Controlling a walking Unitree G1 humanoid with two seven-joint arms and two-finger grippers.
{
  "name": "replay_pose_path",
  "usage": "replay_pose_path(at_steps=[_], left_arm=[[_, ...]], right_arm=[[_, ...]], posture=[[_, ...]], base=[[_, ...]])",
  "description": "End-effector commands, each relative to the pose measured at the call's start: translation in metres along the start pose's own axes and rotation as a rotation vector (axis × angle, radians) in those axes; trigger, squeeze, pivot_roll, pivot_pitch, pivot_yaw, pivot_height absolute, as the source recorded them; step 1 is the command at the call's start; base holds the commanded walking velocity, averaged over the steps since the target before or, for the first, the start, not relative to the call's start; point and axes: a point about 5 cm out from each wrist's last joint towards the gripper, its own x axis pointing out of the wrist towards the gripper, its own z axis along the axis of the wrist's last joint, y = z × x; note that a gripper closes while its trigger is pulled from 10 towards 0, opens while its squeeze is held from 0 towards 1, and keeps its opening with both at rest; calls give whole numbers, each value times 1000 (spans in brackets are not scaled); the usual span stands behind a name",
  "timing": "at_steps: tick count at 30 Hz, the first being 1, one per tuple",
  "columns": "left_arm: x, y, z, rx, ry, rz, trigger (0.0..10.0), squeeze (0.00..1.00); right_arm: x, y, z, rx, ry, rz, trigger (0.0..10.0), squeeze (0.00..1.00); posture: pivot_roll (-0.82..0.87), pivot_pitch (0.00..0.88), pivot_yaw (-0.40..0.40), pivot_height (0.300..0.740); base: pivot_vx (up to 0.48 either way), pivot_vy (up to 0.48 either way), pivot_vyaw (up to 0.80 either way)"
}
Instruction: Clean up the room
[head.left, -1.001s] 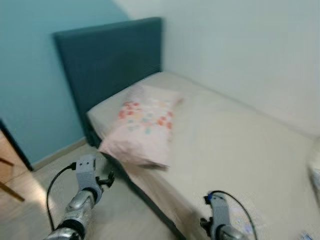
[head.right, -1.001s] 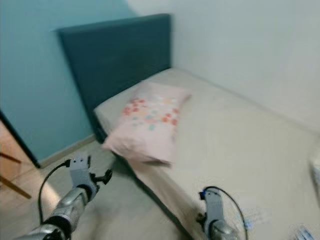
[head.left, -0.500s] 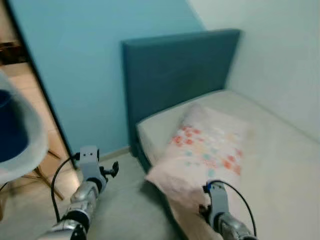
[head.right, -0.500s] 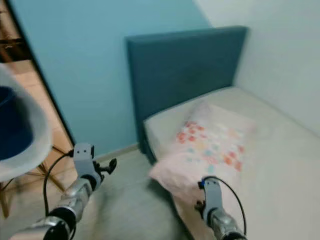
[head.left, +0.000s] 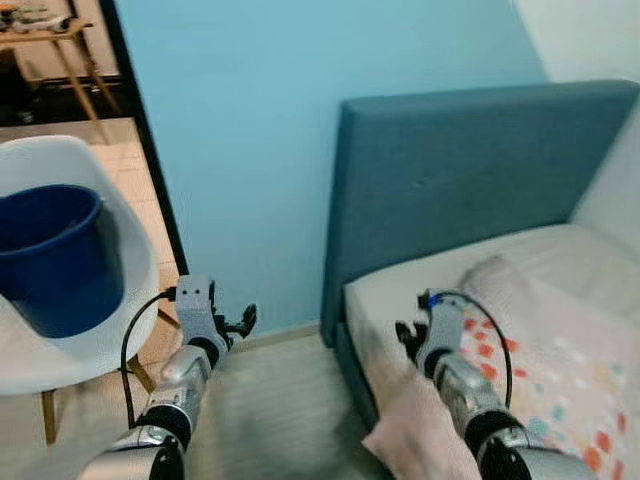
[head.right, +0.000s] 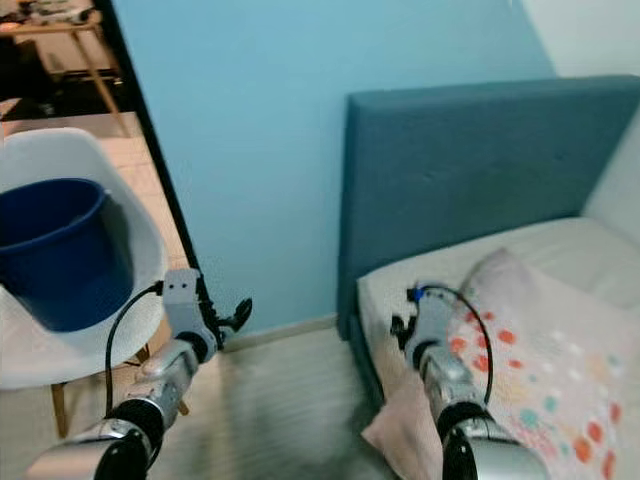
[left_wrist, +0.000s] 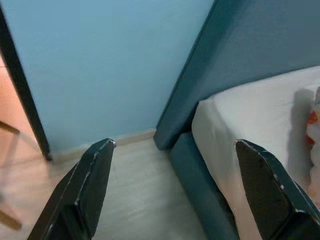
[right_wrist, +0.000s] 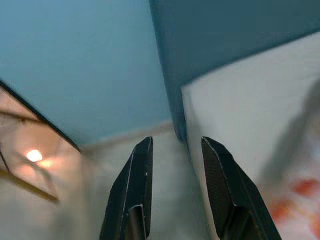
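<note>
**Pillow hanging off the bed corner, both grippers empty**

The pillow (head.left: 540, 360) lies on the bed (head.left: 420, 290) near the teal headboard (head.left: 470, 170), pale pink with coloured spots. One corner droops over the bed's side edge toward the floor (head.left: 290, 400).

Handling, as a judgement: soft and light, no stiffness, nothing fragile. It will sag and fold around whatever pinches it. Take a thick fold of cloth at the overhanging corner, or along a long edge, so that you hold stuffing and not just a thin skin of fabric that could slip.

Its long axis runs from the drooping corner diagonally up across the mattress, away from the bed's side edge.

The left gripper (left_wrist: 172, 192) has its fingers spread wide, holding nothing, over the floor beside the bed frame. The right gripper (right_wrist: 175, 187) has a narrow gap between its fingers, empty, above the mattress edge by the pillow.

Off to your left, a blue bucket (head.left: 50, 255) sits on a white chair (head.left: 120, 330).
</note>
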Motion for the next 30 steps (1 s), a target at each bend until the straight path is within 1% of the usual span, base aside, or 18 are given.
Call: replay_pose_path(at_steps=[1,4,6,9,15,17,18,21,22,23,25,27,29,30], left_arm=[[3,-9,2,7,-13,-68,10000,0],[3,-11,2,7,-14,-83,10000,0],[3,-15,1,11,-16,-115,10000,0],[4,-17,2,11,-21,-137,10000,0],[4,-20,3,8,-22,-168,10000,0],[5,-26,2,-1,-21,-229,10000,0],[5,-26,2,-1,-21,-229,10000,0],[3,-42,-4,-1,6,-379,10000,0],[3,-42,-4,-1,6,-379,10000,0],[2,-48,-4,-4,1,-448,10000,0],[2,-49,-4,-5,-1,-459,10000,0],[0,-55,-7,2,12,-522,10000,0],[0,-55,-7,2,12,-522,10000,0],[-1,-56,-8,5,17,-540,10000,0]], right_arm=[[-4,-17,-2,64,5,-72,10000,0],[-5,-19,-1,64,-1,-84,10000,0],[-5,-24,2,49,-10,-113,10000,0],[-6,-28,5,41,-19,-132,10000,0],[-6,-33,10,39,-31,-154,10000,0],[-7,-38,11,24,-26,-184,10000,0],[-7,-38,11,24,-26,-184,10000,0],[-10,-48,9,7,-1,-250,10000,0],[-10,-48,9,7,-1,-250,10000,0],[-12,-53,8,-2,12,-279,10000,0],[-12,-54,7,-3,14,-284,10000,0],[-16,-62,4,-3,28,-327,10000,0],[-16,-62,4,-3,28,-327,10000,0],[-18,-65,3,-2,32,-342,10000,0]], posture=[[-72,0,-34,740],[-74,0,-32,740],[-74,0,-31,740],[-78,0,-29,740],[-82,0,-28,740],[-84,0,-25,740],[-84,0,-25,740],[-83,0,-25,740],[-83,0,-25,740],[-84,0,-24,740],[-84,0,-24,740],[-87,0,-20,740],[-87,0,-20,740],[-88,0,-19,740]], base=[[480,0,-769],[480,0,-769],[480,0,-769],[480,0,-763],[480,0,-765],[480,0,-759],[480,0,-763],[133,0,-758],[0,0,-763],[0,0,-763],[0,0,-763],[0,0,-756],[0,0,-756],[0,0,-756]])
